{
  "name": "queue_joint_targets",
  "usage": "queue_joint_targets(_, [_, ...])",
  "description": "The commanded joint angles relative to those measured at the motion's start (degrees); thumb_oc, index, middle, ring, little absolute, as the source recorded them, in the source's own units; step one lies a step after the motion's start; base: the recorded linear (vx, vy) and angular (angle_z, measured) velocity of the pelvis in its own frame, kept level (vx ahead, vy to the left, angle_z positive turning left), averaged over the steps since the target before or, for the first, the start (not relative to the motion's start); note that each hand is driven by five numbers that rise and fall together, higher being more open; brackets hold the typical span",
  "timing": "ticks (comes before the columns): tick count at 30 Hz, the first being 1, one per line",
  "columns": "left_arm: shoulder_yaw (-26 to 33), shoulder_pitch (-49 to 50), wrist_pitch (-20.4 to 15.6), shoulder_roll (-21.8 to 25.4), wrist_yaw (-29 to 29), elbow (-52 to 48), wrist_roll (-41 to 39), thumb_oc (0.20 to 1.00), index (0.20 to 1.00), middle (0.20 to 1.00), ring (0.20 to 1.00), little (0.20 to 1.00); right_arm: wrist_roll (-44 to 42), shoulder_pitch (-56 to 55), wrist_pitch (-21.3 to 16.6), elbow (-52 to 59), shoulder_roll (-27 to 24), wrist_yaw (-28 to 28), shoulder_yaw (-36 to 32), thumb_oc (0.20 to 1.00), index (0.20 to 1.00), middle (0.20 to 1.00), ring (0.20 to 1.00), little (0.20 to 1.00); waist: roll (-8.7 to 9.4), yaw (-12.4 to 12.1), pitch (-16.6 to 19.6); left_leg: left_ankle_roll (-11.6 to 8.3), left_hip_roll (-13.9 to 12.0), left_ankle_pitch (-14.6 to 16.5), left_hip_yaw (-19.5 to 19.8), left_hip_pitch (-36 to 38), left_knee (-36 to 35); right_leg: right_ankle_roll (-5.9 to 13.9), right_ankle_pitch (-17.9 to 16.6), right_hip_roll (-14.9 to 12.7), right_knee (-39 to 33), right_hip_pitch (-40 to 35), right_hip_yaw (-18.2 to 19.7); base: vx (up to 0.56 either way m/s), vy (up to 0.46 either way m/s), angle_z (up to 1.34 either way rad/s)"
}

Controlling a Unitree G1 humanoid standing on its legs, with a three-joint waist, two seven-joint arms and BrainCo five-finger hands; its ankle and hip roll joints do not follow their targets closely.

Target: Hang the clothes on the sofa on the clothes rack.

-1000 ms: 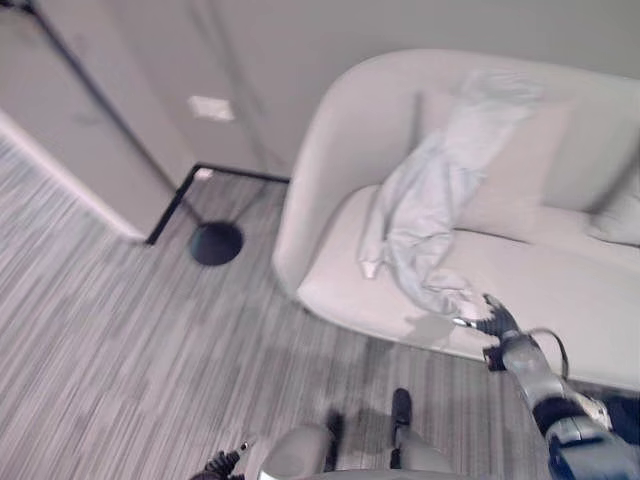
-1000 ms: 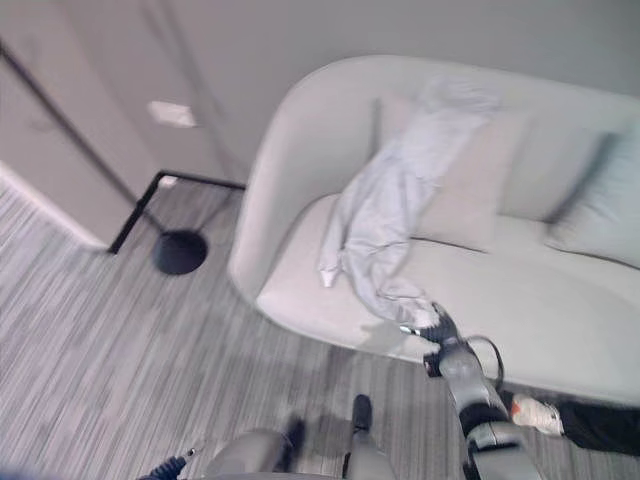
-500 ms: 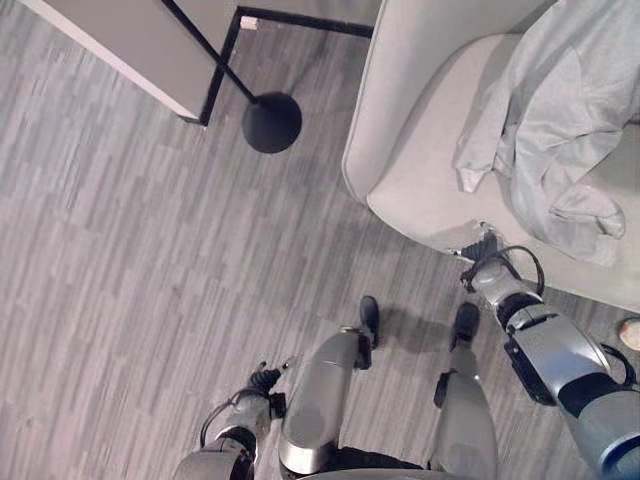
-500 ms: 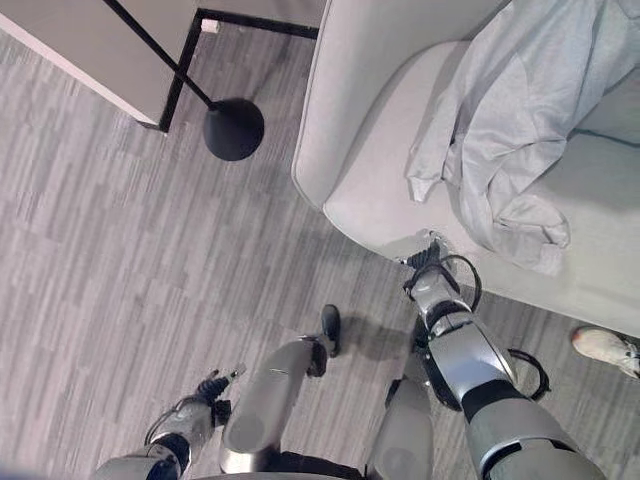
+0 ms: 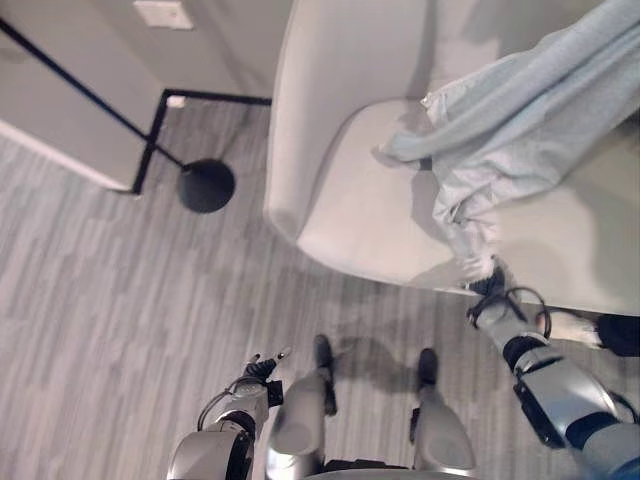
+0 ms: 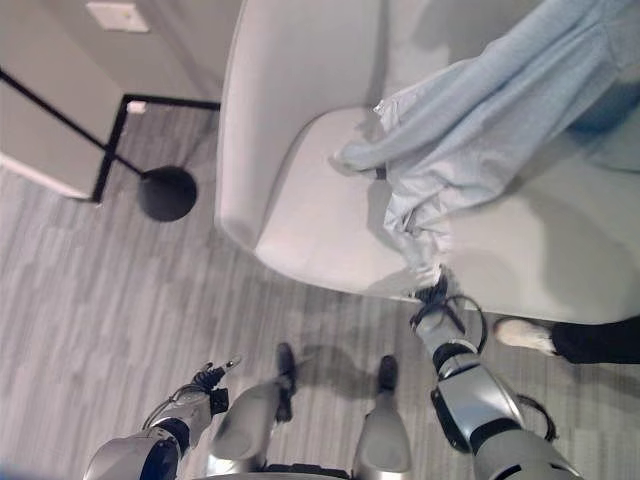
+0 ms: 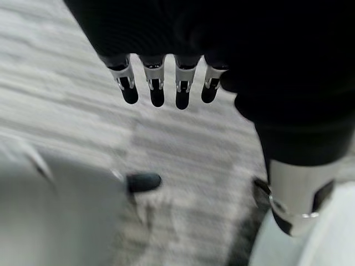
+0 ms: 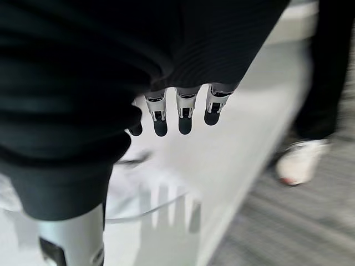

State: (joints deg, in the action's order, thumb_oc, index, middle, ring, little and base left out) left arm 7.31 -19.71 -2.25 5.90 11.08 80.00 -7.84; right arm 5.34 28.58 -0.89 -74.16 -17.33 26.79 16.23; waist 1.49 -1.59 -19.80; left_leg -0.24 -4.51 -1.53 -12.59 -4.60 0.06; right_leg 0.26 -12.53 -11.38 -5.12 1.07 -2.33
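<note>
The right hand (image 6: 436, 291) has reached the garment's (image 6: 480, 130) hem at lower right, fingers straight, nothing pinched; left hand (image 5: 262, 370) relaxed; hanging not started

Grey striped carpet (image 5: 110, 300) spreads across the floor. A white wall plate (image 5: 160, 13) sits on the pale wall up top. By the sofa's front edge, a person's white shoe (image 6: 522, 335) and dark trouser leg (image 6: 600, 342) poke in.

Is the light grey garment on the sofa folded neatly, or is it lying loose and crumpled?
Loose and crumpled. The light grey garment drapes in wrinkles from the pale sofa's back across the seat, one end reaching the front edge by the right hand.
</note>
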Motion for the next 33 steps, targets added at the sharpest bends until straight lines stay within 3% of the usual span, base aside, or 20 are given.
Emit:
queue_joint_targets(1, [-1.6, 1.0, 1.1, -1.0, 1.0, 5.0, 1.0, 1.000, 1.000, 1.000, 1.000, 1.000, -2.1, -3.7, -0.1, -2.9, 1.0, -3.1, -0.5, 1.000, 1.000, 1.000, 1.000, 1.000, -3.11, 1.1, 5.7, -4.37, 1.0, -0.8, 8.0, 2.7, -4.3, 2.29, 9.7, -3.4, 0.7, -4.0, 1.4, 0.11, -0.045, -0.15])
queue_joint_targets(8, [-5.6, -0.8, 2.1, -0.9, 0.3, 4.7, 3.5, 1.000, 1.000, 1.000, 1.000, 1.000, -1.3, -18.1, 0.2, -5.0, 2.2, -7.7, -3.5, 1.000, 1.000, 1.000, 1.000, 1.000, -2.56, 5.0, 11.8, -3.47, 1.3, 0.7, 7.3, 7.5, -5.1, 2.33, 10.1, -1.9, 3.8, -4.5, 2.1, 0.06, -0.069, -0.03])
queue_joint_targets(18, [-10.2, -2.6, 2.4, -0.3, -0.6, 5.0, 6.4, 1.000, 1.000, 1.000, 1.000, 1.000, 2.0, -25.6, -0.2, -2.5, -0.1, -9.2, -4.8, 1.000, 1.000, 1.000, 1.000, 1.000, -4.15, 8.7, 15.0, -3.10, 1.1, 0.8, 6.4, 10.7, -5.1, 2.39, 9.6, -1.3, 6.6, -4.4, 2.9, 0.04, -0.013, -0.17])
queue_joint_targets(24, [-11.0, -1.4, 2.6, -1.5, -0.7, 5.1, 7.5, 1.000, 1.000, 1.000, 1.000, 1.000, 2.2, -24.2, -0.2, -3.3, -0.4, -9.3, -4.2, 1.000, 1.000, 1.000, 1.000, 1.000, -4.85, 8.8, 15.4, -3.12, 1.3, 1.2, 6.3, 11.3, -5.1, 2.42, 9.4, -1.4, 6.7, -4.7, 2.8, 0.02, 0.022, 0.01])
queue_joint_targets(25, [-11.1, 3.2, 2.0, 1.7, -1.2, 3.7, 8.4, 1.000, 1.000, 1.000, 1.000, 1.000, 2.4, -23.6, -0.3, -1.1, -0.5, -9.2, -4.6, 1.000, 1.000, 1.000, 1.000, 1.000, -5.56, 7.3, 14.6, -2.99, 1.2, 0.8, 6.5, 10.8, -5.1, 2.44, 9.0, -1.6, 6.6, -4.6, 2.6, -0.05, 0.047, 0.07])
queue_joint_targets(33, [-10.7, 6.8, 1.0, 1.8, -1.1, 3.8, 9.6, 1.000, 1.000, 1.000, 1.000, 1.000, 2.4, -26.0, -1.2, 2.4, -0.9, -9.9, -6.6, 1.000, 1.000, 1.000, 1.000, 1.000, -5.84, 6.0, 12.1, -3.23, 1.4, 0.9, 7.2, 11.0, -5.1, 2.35, 9.1, -1.7, 7.0, -4.8, 2.4, -0.02, 0.028, 0.08])
